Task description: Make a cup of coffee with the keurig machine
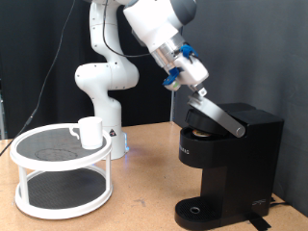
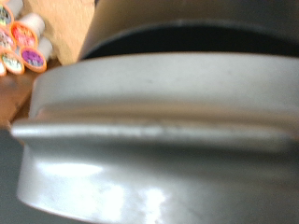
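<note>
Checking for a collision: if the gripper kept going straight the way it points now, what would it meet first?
Most likely the raised silver lid of the keurig machine. The gripper sits right at the lid's upper end, and the lid fills the wrist view, though exact depth is unclear.

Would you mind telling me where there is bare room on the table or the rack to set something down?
The white rack has open mesh on its top tier to the exterior view's left of the cup, and its lower tier looks bare. Wooden tabletop lies free between rack and keurig machine. Above the machine is crowded: the gripper is at the raised lid.
</note>
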Motion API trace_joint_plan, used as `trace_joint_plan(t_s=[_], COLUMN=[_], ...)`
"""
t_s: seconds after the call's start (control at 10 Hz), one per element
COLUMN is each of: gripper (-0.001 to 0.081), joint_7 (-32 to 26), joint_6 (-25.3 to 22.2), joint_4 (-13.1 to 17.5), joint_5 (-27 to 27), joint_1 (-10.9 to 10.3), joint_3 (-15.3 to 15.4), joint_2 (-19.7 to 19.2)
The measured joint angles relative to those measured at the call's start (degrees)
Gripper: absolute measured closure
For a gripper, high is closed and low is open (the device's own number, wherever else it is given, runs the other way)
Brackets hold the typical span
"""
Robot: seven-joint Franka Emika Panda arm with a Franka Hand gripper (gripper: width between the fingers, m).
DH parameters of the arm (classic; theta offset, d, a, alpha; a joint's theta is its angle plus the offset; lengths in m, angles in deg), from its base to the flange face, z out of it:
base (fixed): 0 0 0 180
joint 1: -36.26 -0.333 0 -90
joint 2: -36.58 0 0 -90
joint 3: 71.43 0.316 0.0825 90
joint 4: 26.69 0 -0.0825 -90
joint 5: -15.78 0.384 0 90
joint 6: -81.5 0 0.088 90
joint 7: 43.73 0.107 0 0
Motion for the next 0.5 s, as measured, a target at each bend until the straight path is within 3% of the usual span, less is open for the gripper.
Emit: trace_joint_plan(t_s=[0.2, 0.5], gripper=[0.0806, 0.0806], joint_7=[-0.25, -3.86], joint_6=[5.06, 8.74], joint_4=[-2.96, -4.95], joint_5=[-0.87, 1.17], joint_1=[-0.01, -0.03], joint_3=[0.53, 0.44], joint_2=[-0.64, -2.1])
